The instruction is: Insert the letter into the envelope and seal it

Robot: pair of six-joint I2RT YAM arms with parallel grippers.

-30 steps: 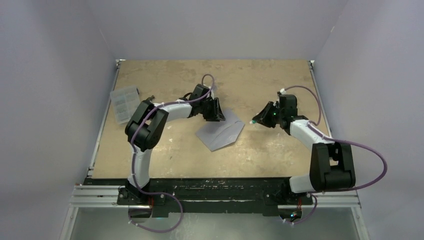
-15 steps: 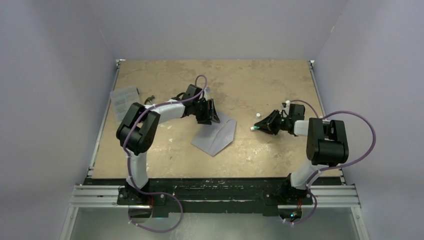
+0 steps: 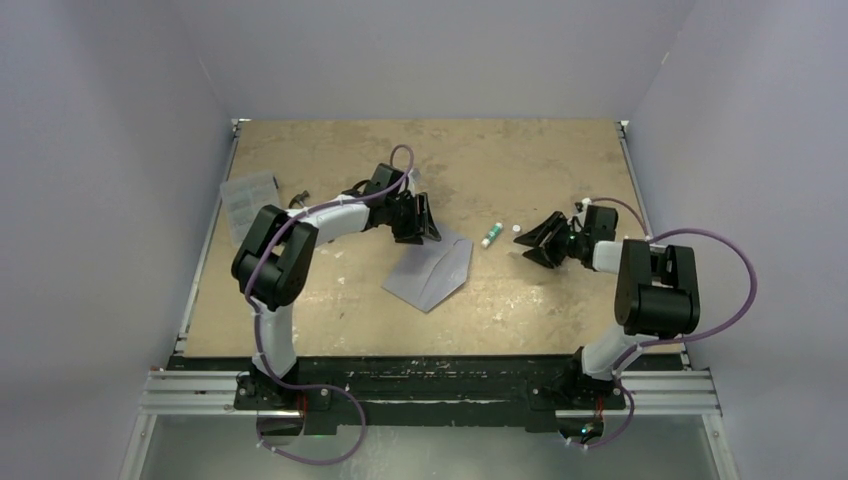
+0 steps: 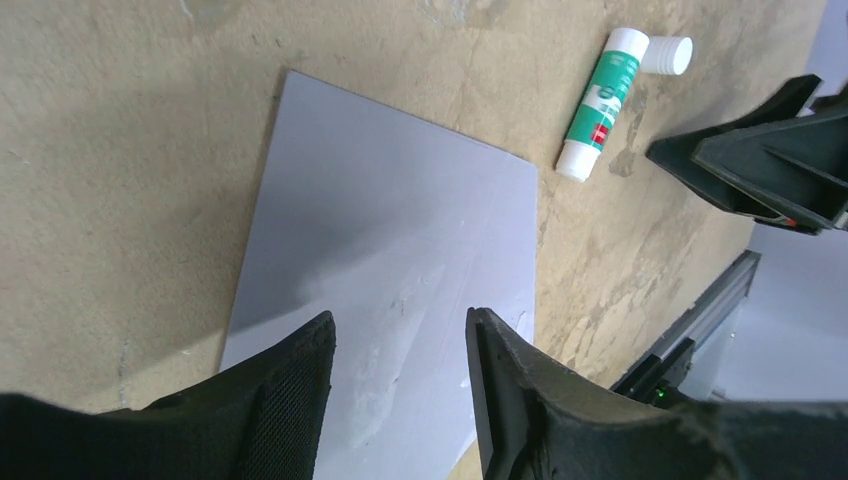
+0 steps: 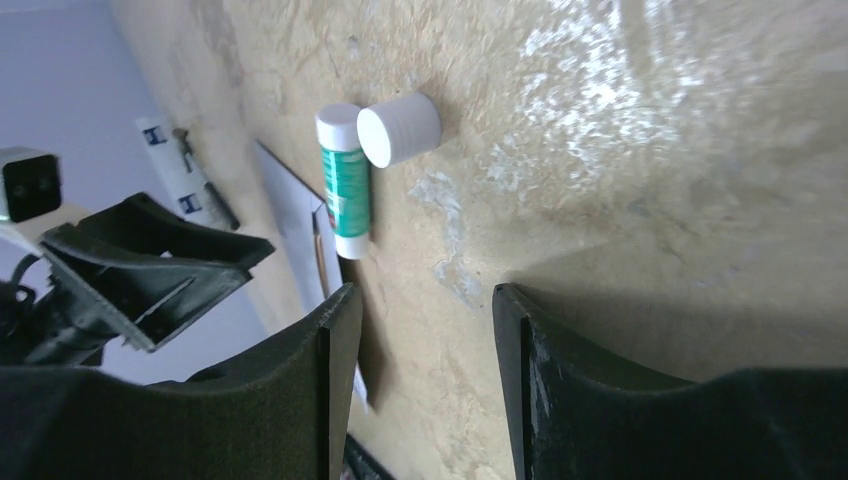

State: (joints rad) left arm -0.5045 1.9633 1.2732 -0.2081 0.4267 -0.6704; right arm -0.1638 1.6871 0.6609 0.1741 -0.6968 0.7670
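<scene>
The grey-blue envelope (image 3: 430,272) (image 4: 400,240) lies flat in the middle of the table, and its surface shows faint smears. My left gripper (image 3: 424,226) (image 4: 398,320) hovers over its far edge, open, with nothing between the fingers. My right gripper (image 3: 535,240) (image 5: 420,292) stands open, low over bare table to the right of the envelope. Just in front of it lie a green-and-white glue stick (image 3: 490,235) (image 5: 345,180) (image 4: 600,100) and its white cap (image 3: 516,229) (image 5: 400,128), apart from both grippers. The letter is not in view.
A clear ribbed plastic box (image 3: 248,205) sits at the left edge of the table, with a small dark object (image 3: 298,197) next to it. The table has raised rails along its sides and grey walls close around it.
My right gripper opened and came down lower, leaving the glue stick lying on the table beside its cap. My left gripper opened wider, and the envelope slid slightly left.
</scene>
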